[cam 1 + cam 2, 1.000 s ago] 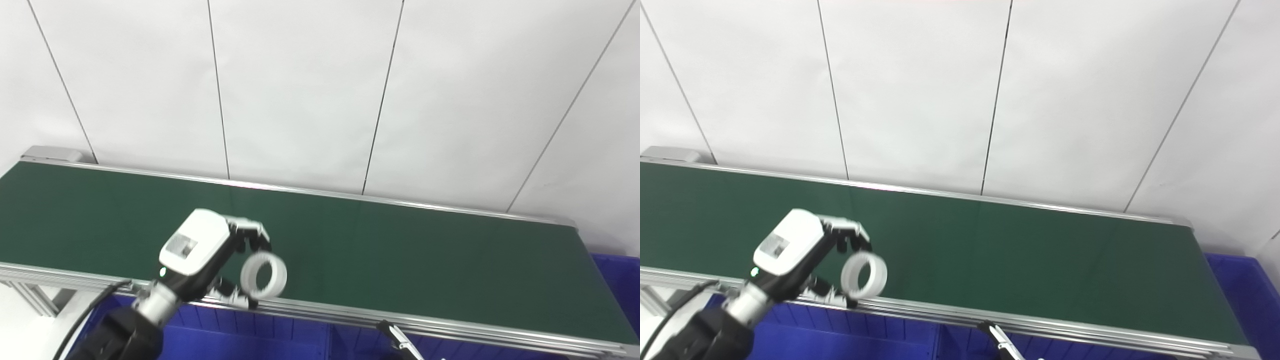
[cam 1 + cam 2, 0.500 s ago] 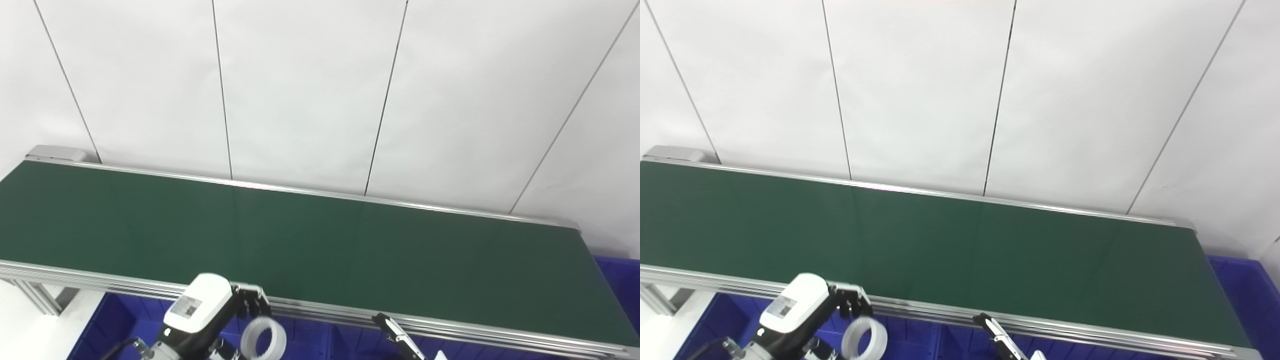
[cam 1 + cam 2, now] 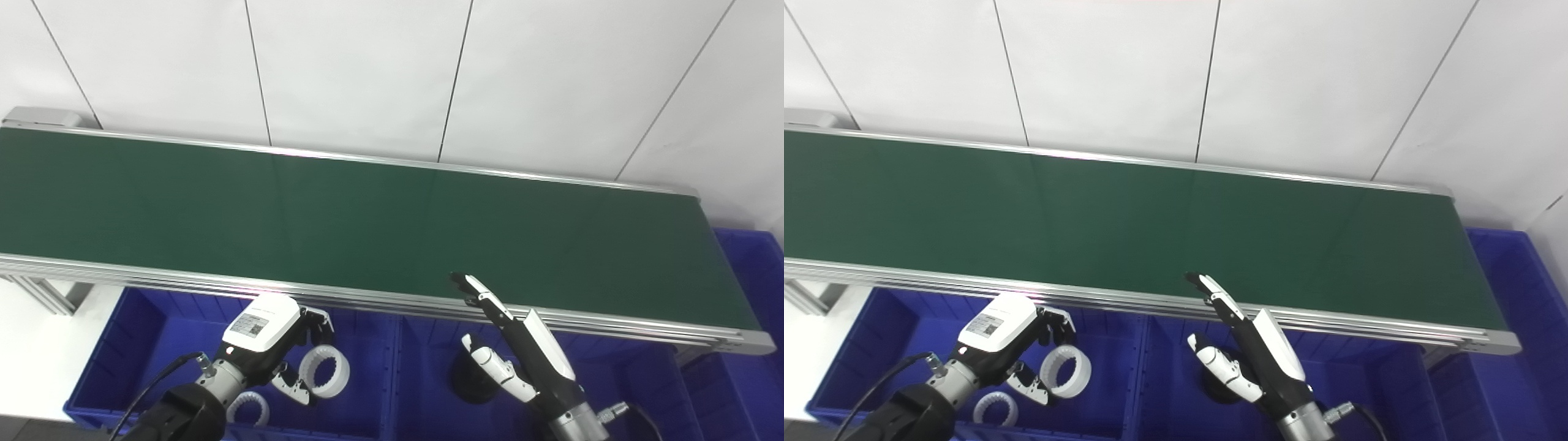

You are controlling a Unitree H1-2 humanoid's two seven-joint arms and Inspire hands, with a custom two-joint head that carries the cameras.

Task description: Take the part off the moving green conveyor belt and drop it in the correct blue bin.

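The green conveyor belt [image 3: 367,220] carries no part. My left hand [image 3: 269,334] is shut on a white toothed ring [image 3: 324,380], pinched between fingers above and thumb below. It holds the ring just over the left blue bin [image 3: 141,331], in front of the belt's near rail. A second white ring [image 3: 248,408] lies on that bin's floor, beside my wrist. My right hand [image 3: 520,349] is open and empty, fingers stretched toward the belt's near rail, above the middle blue bin [image 3: 422,367].
A black round part [image 3: 465,386] lies in the middle bin under my right hand. Another blue bin [image 3: 753,263] stands past the belt's right end. A white panelled wall runs behind the belt.
The camera has tilted down, bringing the bins and my right hand into view. My left hand has carried the ring off the belt, over the near rail and down over the left bin.
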